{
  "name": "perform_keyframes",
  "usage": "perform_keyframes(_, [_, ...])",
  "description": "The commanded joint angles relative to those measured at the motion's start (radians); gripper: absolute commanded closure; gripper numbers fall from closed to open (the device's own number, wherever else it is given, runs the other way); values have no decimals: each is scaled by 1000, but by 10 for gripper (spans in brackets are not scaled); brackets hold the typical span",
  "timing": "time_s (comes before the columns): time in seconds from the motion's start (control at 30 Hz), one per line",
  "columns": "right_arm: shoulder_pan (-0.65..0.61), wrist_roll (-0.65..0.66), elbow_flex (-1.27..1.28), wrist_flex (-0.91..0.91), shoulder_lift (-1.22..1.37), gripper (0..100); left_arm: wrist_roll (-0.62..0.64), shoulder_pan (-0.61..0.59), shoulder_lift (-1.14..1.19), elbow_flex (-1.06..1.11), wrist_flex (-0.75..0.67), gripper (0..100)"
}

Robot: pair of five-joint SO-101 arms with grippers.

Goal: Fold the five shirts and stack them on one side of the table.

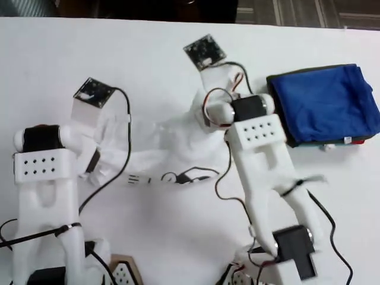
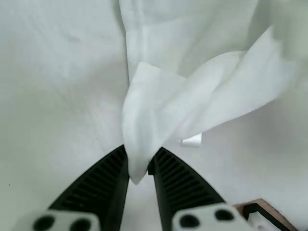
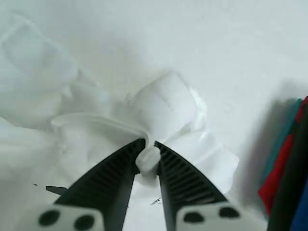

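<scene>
White shirt [image 1: 169, 142] in left hand [image 2: 140, 166], right hand [image 3: 149, 155]

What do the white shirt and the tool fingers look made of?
The white shirt looks like thin, matte fabric, probably cotton: it creases and drapes softly. The left tool has fingers of black matte plastic, possibly printed, with ridged inner faces.

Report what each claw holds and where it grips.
Both hold the white shirt: the left claw pinches a folded edge, the right claw a bunched wad of fabric.
</scene>
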Motion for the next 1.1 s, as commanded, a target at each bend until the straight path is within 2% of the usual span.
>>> perform_keyframes(0.0, [12,0,11,-33,73,937,6,3,-20,-39,5,973])
perform_keyframes(0.13, [8,0,11,-8,104,917,3,-2,-20,-39,6,973])
perform_keyframes(0.3, [7,0,11,94,79,983,2,-2,-20,-39,6,973])
perform_keyframes(0.63, [7,0,12,236,-47,888,2,0,-20,-39,0,973])
perform_keyframes(0.8, [5,2,63,194,-47,893,2,0,-20,-39,0,973])
perform_keyframes(0.9, [8,2,97,143,-54,981,2,0,-20,-39,0,973])
perform_keyframes(1.07, [13,25,71,140,-91,978,2,-2,-20,-39,3,973])
